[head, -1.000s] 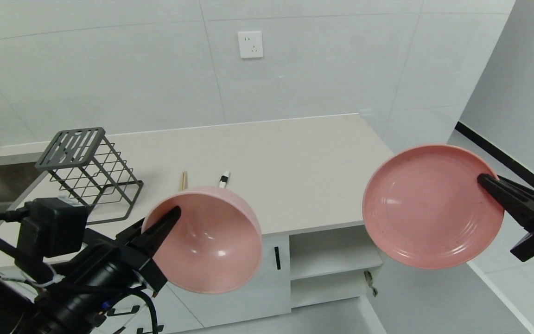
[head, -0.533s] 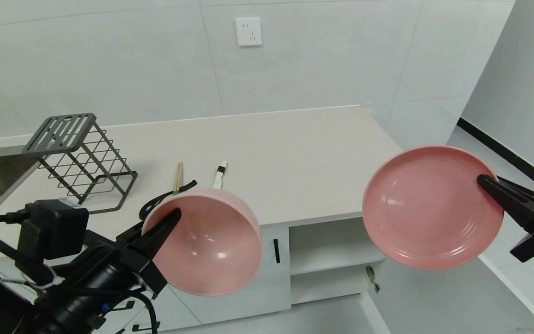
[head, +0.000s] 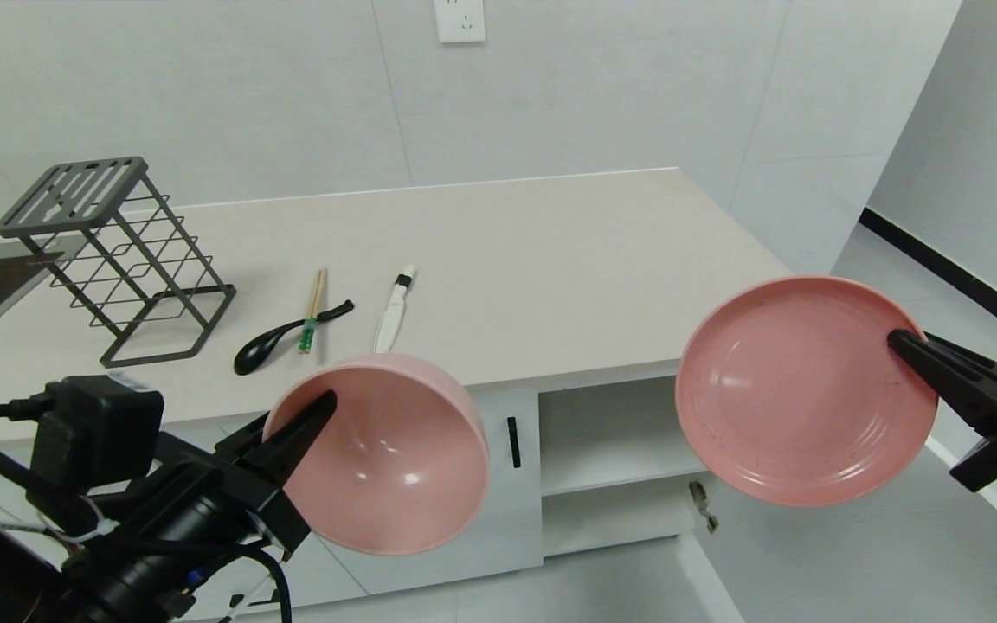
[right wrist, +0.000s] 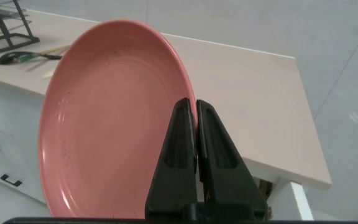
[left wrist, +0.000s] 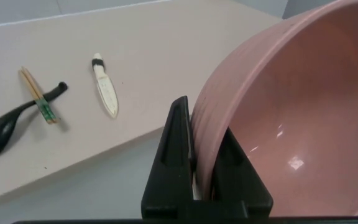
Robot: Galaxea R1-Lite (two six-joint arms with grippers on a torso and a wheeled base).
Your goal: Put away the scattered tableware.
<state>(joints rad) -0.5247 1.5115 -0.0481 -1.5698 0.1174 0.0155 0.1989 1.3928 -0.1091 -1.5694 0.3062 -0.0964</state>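
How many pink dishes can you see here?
2. A pink bowl is gripped by its rim in the left end effector; a pink plate is gripped by its rim in the right end effector. Both are held in the air before the counter. I see no others.

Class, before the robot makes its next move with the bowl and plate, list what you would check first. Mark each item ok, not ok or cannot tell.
1. Left gripper shut on pink bowl rim: ok.
2. Right gripper shut on pink plate rim: ok.
3. Bowl and plate apart: ok.
4. Counter free of tableware: not ok; spoon, chopsticks and knife lie there.
5. Storage place for the dishes known: cannot tell.
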